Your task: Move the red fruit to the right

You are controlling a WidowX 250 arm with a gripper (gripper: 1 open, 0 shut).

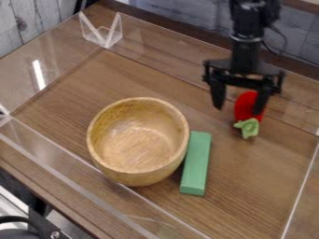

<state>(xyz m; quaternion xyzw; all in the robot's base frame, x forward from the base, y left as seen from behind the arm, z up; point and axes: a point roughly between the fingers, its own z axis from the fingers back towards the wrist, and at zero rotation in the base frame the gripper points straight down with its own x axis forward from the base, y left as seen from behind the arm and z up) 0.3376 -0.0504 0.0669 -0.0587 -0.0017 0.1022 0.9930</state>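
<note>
soft even light, grainy low-resolution picture

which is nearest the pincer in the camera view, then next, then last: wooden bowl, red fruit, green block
1. red fruit, right beside the pincer
2. green block, below the pincer in the view
3. wooden bowl, off to the left

At the tabletop's (69,103) near left corner, a dark object (18,228) is cut off by the picture's edge.
</note>
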